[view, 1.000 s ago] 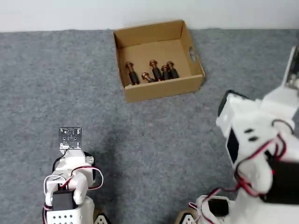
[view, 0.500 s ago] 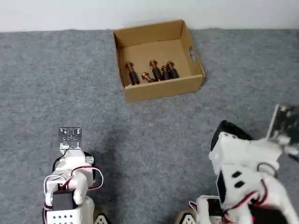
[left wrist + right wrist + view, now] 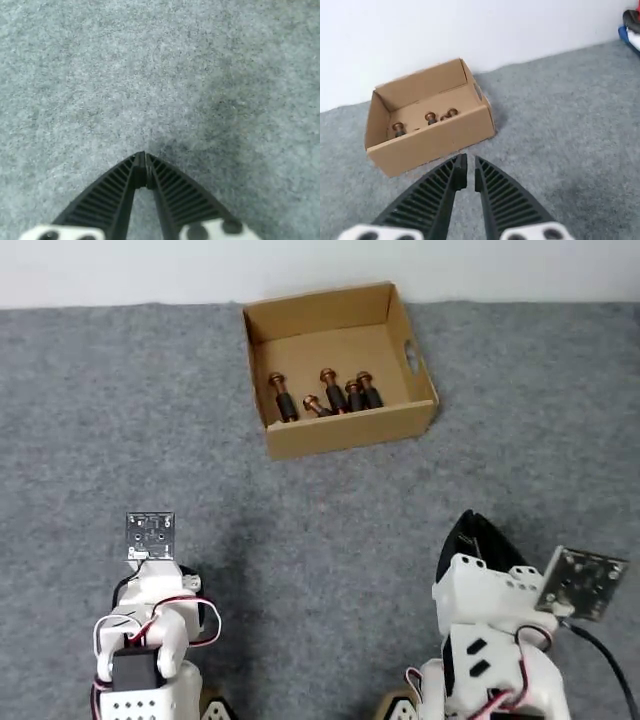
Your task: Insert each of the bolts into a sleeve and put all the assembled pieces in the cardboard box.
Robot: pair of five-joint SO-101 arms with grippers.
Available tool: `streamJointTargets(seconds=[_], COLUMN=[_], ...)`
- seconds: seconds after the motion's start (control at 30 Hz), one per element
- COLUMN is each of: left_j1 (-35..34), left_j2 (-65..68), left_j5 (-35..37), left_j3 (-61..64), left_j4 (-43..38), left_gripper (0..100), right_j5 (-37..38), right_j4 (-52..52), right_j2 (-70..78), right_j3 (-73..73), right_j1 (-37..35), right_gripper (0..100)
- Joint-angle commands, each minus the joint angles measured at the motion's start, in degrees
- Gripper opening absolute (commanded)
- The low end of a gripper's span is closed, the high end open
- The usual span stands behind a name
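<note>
The cardboard box (image 3: 345,430) stands at the far middle of the grey carpet. Inside it lie several copper-headed bolts in black sleeves (image 3: 325,395), side by side along the near wall. My right gripper (image 3: 468,172) is pulled back near its base at the near right, aimed at the cardboard box (image 3: 440,137) from a distance; its fingers are shut to a thin slit with nothing between them. Some bolt heads (image 3: 431,118) show over the box wall. My left gripper (image 3: 145,170) hangs over bare carpet at the near left, shut and empty.
Grey carpet (image 3: 330,540) stretches between the arms and the box, with a white wall behind. The left arm's base (image 3: 145,660) and the right arm's base (image 3: 495,660) sit at the near edge. Coloured items (image 3: 632,25) lie at the far right.
The right arm has drawn back and folded down toward its base at the near right. The left arm and the box contents have not moved.
</note>
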Motion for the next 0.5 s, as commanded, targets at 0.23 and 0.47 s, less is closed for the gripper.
streamJointTargets(seconds=[0.23,0.47], left_j1=[-0.5,-0.5], left_j2=[-0.5,-0.5], left_j5=[-0.1,-0.1], left_j3=[-0.1,-0.1], left_j4=[0.3,0.3], left_gripper=[1,1], right_j5=[-0.3,-0.3], right_j4=[-1.2,-1.3], right_j2=[-1.5,-1.5], right_j3=[16.4,30.0], right_j1=[0.5,0.5], right_gripper=[0.9,0.9])
